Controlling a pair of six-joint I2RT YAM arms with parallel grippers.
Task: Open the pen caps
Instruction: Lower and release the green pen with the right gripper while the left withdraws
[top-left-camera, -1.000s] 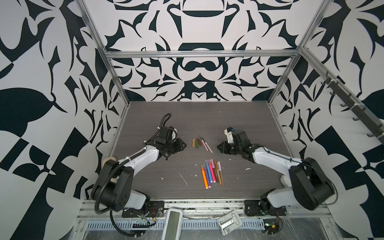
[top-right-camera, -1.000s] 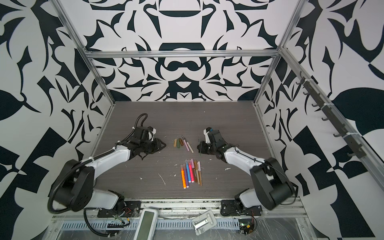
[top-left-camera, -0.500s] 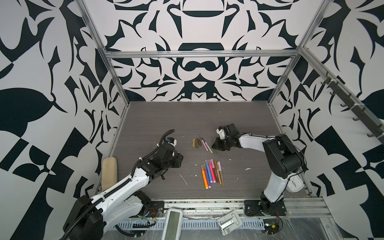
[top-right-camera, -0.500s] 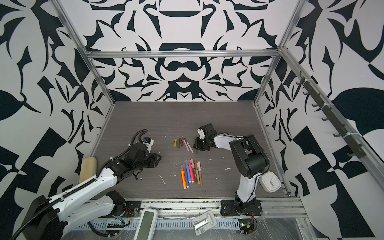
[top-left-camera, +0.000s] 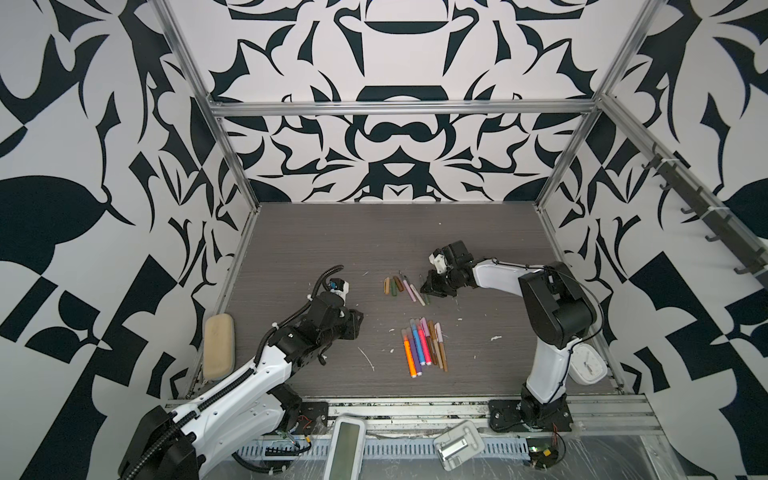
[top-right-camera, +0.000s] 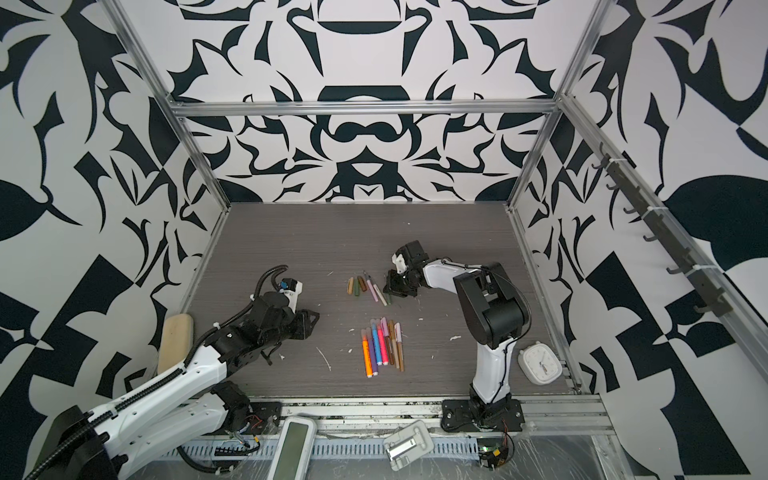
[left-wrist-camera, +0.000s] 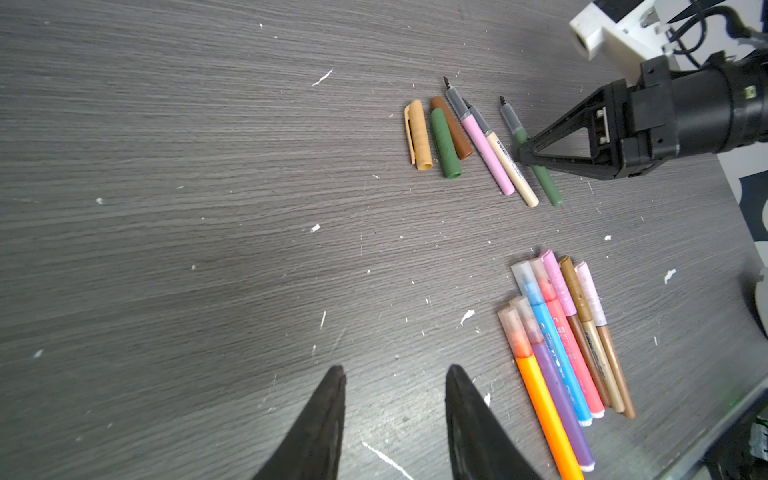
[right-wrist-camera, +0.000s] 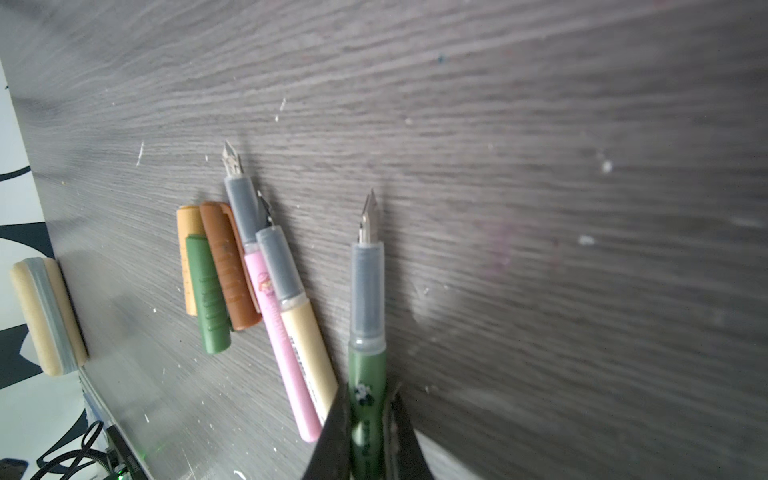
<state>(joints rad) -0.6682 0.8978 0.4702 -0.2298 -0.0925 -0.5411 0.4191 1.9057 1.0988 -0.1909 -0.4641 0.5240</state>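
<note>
The right hand (right-wrist-camera: 369, 401) is found clamped on a slim green plastic pen (right-wrist-camera: 367, 365), uncapped. The left hand (left-wrist-camera: 395, 370) is held apart, empty. Seven slim coloured felt-tip pens (left-wrist-camera: 557, 357) are laid in a row on the grey wood-grain surface (left-wrist-camera: 166, 208), their short plastic caps (left-wrist-camera: 525, 282) unopened. They are judged light and slippery, best taken mid-barrel and at the cap.

Walls (top-left-camera: 386, 62): white, with big black leaf and scroll shapes.
Table (top-left-camera: 332, 241): grey-brown wood grain, dotted with white flecks.
Loose caps, far middle: tan cap (left-wrist-camera: 418, 137), green cap (left-wrist-camera: 444, 145), brown cap (left-wrist-camera: 455, 131).
Uncapped pens to their right: pink pen (left-wrist-camera: 488, 160), cream pen (left-wrist-camera: 513, 172), green pen (right-wrist-camera: 368, 365); all with smoky grey grips.
Capped pens (left-wrist-camera: 552, 336), near middle: orange, purple, blue and coral under frosted clear caps; three brownish ones under pink, brown and pale pink caps.
Left gripper (left-wrist-camera: 395, 376): black.
Right gripper (right-wrist-camera: 366, 399): black.
Arms (top-left-camera: 249, 374): white shells, black joints.
Block (top-left-camera: 218, 351), left edge: cream, with a grey band.
Clock (top-left-camera: 588, 363), near right: white.
</note>
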